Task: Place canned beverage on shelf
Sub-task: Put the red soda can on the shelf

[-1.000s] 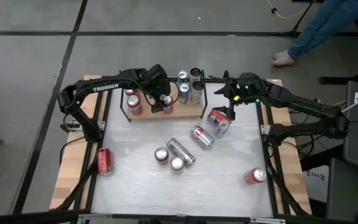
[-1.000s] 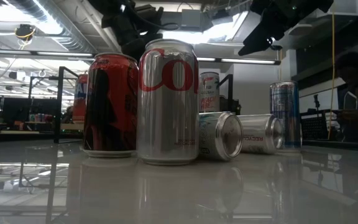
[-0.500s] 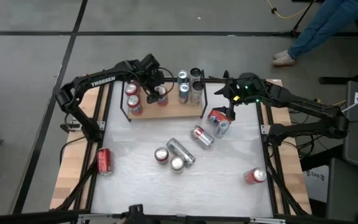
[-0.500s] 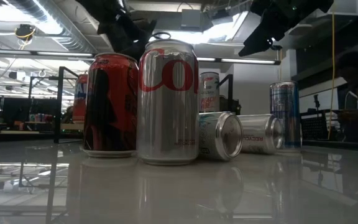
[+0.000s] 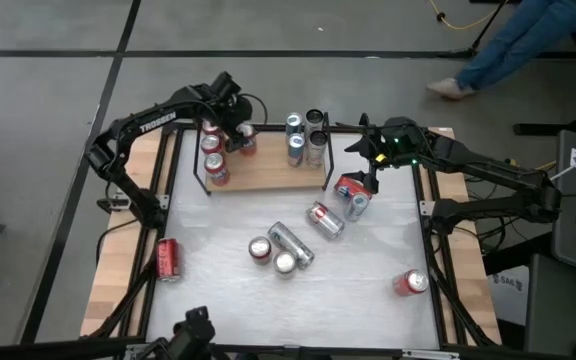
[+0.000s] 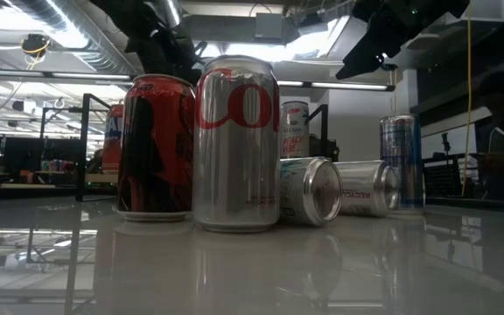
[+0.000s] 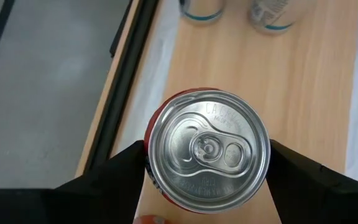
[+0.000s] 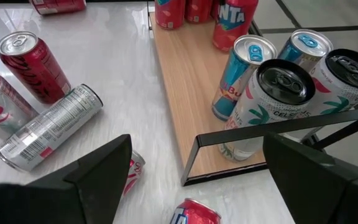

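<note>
The shelf is a light wooden board with black rails at the table's far side. My left gripper is over its far left part, shut on a red canned beverage with a silver top. Three red cans stand on the shelf's left end and several slim cans on its right end. My right gripper hangs open off the shelf's right end, above a red-and-blue can, with nothing between its fingers. My left gripper pinches the red can between its two fingers, which sit on opposite sides of the can's wall just under the top rim. The fingers come steeply from above. The can stays upright over the board; its own body hides the base.
Loose cans lie and stand on the white tabletop: a red one and a silver one upright in the middle, two lying ones nearby, a red one at the left rail, another near right. A person's legs show beyond the table.
My left gripper has carried the red can level across the shelf, from the board's middle front toward the table's far edge and somewhat to the left. The can has stayed upright in the hold. My right arm has kept still.
</note>
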You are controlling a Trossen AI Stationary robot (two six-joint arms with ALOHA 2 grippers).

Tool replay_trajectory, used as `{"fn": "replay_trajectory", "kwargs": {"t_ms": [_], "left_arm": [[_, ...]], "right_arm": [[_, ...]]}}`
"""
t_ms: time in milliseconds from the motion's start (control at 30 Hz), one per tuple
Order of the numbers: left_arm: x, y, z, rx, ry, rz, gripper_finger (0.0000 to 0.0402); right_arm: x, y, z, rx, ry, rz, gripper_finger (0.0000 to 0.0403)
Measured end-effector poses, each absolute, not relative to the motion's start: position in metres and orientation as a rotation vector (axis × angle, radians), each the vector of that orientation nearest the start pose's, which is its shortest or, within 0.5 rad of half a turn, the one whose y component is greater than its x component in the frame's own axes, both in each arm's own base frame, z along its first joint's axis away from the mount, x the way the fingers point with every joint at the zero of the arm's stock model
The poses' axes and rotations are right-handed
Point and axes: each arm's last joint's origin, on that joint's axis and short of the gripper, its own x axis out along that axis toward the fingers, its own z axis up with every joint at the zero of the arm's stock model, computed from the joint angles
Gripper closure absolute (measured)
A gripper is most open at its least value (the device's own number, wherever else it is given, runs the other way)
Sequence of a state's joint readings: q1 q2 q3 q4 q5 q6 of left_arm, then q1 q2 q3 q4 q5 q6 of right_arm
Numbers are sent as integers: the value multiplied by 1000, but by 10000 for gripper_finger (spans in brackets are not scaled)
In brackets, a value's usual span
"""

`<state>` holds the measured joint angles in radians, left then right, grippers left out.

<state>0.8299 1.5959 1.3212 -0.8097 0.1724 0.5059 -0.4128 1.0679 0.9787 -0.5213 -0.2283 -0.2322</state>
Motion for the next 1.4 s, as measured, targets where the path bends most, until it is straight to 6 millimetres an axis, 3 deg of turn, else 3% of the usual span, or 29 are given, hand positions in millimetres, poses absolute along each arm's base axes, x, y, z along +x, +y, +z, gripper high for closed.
{"fn": "replay_trajectory", "kwargs": {"t_ms": [367,600,1033,1400], "left_arm": [[200,240,287,-41,1103,437,129],[198,238,290,-77,1081,430,129],[196,235,275,-115,1087,431,128],[195,237,275,-94,1115,483,87]], "right_arm": [[205,-83,318,-33,596,-110,49],[205,-83,318,-33,596,-110,49],[205,-83,318,-33,596,-111,49],[205,-82,318,-33,596,-110,49]]}}
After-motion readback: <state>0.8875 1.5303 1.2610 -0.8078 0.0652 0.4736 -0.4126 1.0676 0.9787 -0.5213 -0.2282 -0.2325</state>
